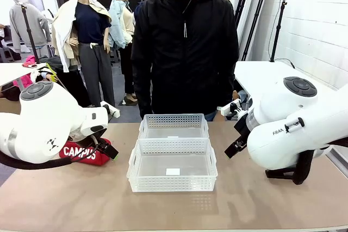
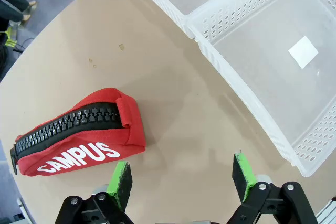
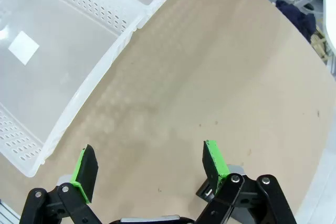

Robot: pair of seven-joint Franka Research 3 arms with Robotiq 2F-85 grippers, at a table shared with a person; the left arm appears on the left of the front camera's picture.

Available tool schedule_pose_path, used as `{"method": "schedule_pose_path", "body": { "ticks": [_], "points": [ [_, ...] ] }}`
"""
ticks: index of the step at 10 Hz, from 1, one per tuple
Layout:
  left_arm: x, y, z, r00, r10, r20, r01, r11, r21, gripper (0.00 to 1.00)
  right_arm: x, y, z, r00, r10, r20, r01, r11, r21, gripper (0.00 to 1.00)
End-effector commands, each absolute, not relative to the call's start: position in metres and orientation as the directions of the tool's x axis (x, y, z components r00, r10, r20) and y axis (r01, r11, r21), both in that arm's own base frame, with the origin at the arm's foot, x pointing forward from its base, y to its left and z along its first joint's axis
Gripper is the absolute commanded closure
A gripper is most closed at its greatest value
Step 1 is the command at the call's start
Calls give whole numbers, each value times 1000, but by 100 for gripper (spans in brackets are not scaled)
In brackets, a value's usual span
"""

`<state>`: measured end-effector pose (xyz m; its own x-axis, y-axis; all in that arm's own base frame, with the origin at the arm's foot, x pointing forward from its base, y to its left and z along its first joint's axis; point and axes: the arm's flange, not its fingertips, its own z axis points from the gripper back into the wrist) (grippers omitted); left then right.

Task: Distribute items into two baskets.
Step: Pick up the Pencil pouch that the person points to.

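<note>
The left tool (image 2: 181, 167) hangs wide open above the table (image 2: 173, 103), with the red pouch (image 2: 79, 135) lying just beside one finger, toward the table's left edge. The right tool (image 3: 148, 153) gapes wide over bare table nearer the right edge. The near basket (image 1: 173, 184) and far basket (image 1: 173, 120) sit empty mid-table, touching. It looks like the first pick: the left tool must shift over the pouch and straddle it.
</note>
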<state>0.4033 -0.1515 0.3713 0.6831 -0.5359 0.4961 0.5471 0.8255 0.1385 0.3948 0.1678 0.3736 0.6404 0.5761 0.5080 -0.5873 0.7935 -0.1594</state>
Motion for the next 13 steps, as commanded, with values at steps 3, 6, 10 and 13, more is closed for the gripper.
{"method": "schedule_pose_path", "body": {
  "ticks": [3,6,10,13],
  "points": [
    [403,-151,371,684,-535,496,546,826,138,0,395,168,374,640,576,508,-587,794,-159,0],
    [404,-140,388,706,-503,499,505,851,142,0,396,156,383,652,577,492,-601,789,-129,0],
    [394,-113,466,715,-469,518,553,833,-7,0,396,107,441,683,545,486,-597,800,-59,0],
    [374,-66,526,739,-457,496,558,827,-70,0,385,54,493,689,481,542,-584,812,21,0]
  ]
}}
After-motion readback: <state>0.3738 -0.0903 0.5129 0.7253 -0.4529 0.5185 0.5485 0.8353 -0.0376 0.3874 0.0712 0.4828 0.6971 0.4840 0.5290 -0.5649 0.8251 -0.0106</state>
